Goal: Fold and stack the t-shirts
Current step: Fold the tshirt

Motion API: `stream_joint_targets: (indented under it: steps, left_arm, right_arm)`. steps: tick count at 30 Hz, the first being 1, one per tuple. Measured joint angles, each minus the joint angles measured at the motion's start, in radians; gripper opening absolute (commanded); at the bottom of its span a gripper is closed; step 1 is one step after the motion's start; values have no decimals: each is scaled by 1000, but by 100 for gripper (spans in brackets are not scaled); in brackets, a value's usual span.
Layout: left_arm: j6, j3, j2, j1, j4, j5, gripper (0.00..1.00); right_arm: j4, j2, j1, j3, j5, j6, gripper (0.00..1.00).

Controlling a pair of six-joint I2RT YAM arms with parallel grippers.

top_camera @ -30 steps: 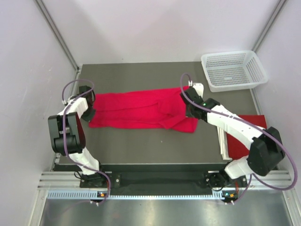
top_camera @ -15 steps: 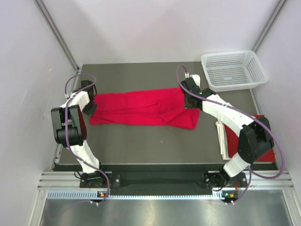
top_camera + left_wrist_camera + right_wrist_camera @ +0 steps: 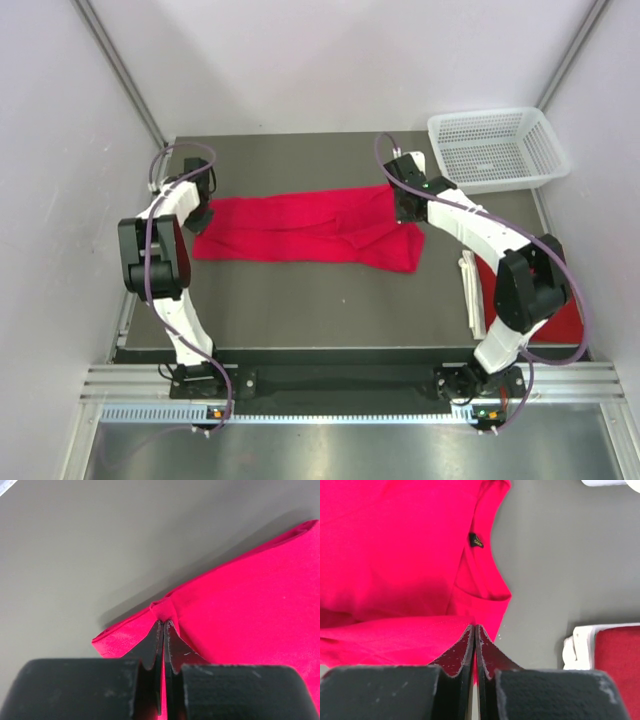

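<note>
One red t-shirt lies as a long band across the middle of the dark table. My left gripper is at the band's left end, shut on a pinch of cloth. The left wrist view shows that fold bunched at the tips of the left gripper, with the t-shirt stretching right. My right gripper holds the right end. In the right wrist view the right gripper is shut on an edge of the t-shirt, whose neck label shows.
A white mesh basket stands at the back right corner. A folded white t-shirt with folded red cloth on it lies at the right edge, partly under the right arm. Grey walls close in the left, back and right sides.
Both grippers have moved toward the far side of the table with the cloth in them. The shirt's near edge has been drawn away from me and the band has shifted back.
</note>
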Motion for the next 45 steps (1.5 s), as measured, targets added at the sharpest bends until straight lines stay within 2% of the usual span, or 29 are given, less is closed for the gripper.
stream_joint_targets:
  steps: [7, 9, 12, 16, 23, 26, 29, 35, 40, 45]
  left_arm:
    - [2, 38, 56, -15, -35, -34, 0]
    - [3, 45, 69, -18, -47, -42, 10]
    - [4, 51, 77, -21, -68, -56, 38]
    - [1, 61, 75, -24, -94, -91, 47]
    - [39, 13, -40, -24, -106, -148, 44]
    - [71, -62, -124, -24, -81, -127, 40]
    - [91, -133, -176, -24, -60, -85, 41]
    - [107, -172, -185, -24, -48, -43, 41]
    - [112, -229, -193, -24, 34, 26, 41]
    - [106, -250, -145, -26, 42, 18, 41]
  right_arm:
    - [-3, 66, -15, 55, -14, -38, 0]
    - [-3, 78, -16, 64, -15, -46, 0]
    - [-4, 85, -18, 65, -20, -54, 0]
    - [-2, 85, -18, 65, -34, -59, 0]
    - [1, 85, -18, 66, -72, -64, 0]
    - [0, 86, -18, 68, -86, -64, 0]
    - [3, 88, -18, 79, -94, -65, 0]
    - [4, 89, -18, 79, -103, -65, 0]
    - [-2, 93, -18, 86, -104, -69, 0]
    - [-3, 112, -18, 123, -97, -83, 0]
